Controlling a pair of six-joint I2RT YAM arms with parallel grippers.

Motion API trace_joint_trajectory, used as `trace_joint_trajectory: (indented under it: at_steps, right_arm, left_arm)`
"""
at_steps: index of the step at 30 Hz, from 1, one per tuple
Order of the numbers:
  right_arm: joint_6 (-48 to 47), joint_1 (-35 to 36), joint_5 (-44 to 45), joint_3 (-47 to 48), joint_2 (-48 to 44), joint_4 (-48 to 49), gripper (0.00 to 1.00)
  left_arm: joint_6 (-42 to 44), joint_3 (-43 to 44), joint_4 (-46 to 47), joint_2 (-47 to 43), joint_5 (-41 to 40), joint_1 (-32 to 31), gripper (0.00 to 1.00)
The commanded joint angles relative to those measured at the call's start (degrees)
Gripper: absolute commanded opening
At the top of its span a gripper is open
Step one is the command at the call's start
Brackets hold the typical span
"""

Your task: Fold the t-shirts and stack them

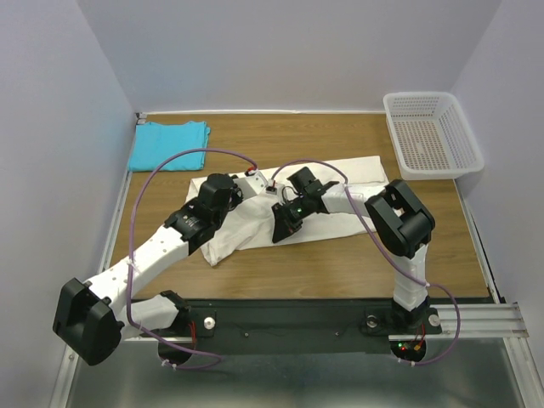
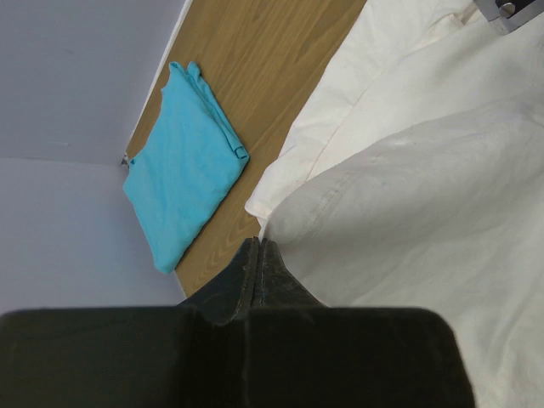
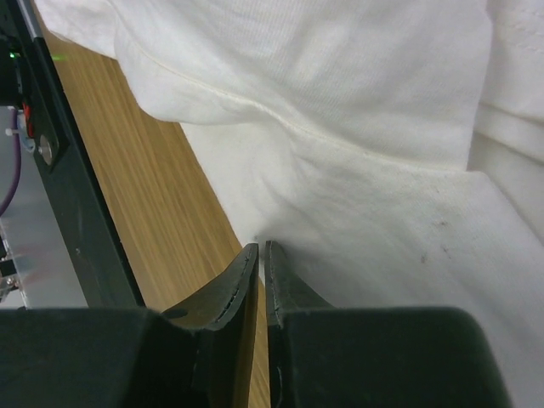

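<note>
The large cream-white t-shirt [image 1: 340, 174] lies rumpled and partly folded across the middle of the table. It fills the right side of the left wrist view [image 2: 425, 170] and most of the right wrist view [image 3: 357, 110]. The turquoise t-shirt [image 1: 168, 144] sits folded at the far left corner [image 2: 183, 174]. My left gripper [image 1: 207, 189] is shut, its tips [image 2: 257, 243] at the white shirt's left corner; no cloth shows between them. My right gripper [image 1: 283, 231] is shut on the white shirt's near edge [image 3: 260, 246], with only a thin slit between the fingers.
A white mesh basket [image 1: 432, 134] stands at the far right corner. Walls close in the table on the left, back and right. The black base rail [image 1: 297, 319] runs along the near edge, also seen in the right wrist view [image 3: 68, 212].
</note>
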Motion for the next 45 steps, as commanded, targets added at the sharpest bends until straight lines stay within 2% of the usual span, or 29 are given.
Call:
trace_joint_trajectory:
  at_steps: [1,14,24,45]
  right_arm:
    - [0.82,1.07,1.89,-0.41,1.1,2.37,0.13]
    - [1.78,1.15,6.2,-1.73,2.24,2.29,0.1]
    - [2.49,1.15,7.08,-1.64,3.04,2.2,0.1]
    - [3.19,1.24,8.4,-1.29,4.71,2.2,0.1]
  left_arm:
    - [1.0,3.54,2.56,0.23,-0.38,0.39,0.0]
    - [5.3,6.44,5.01,3.04,-1.17,0.3,0.0]
    - [9.78,9.96,8.01,9.28,-0.2,0.3,0.0]
    - [17.61,11.45,14.07,16.23,5.5,0.3,0.0]
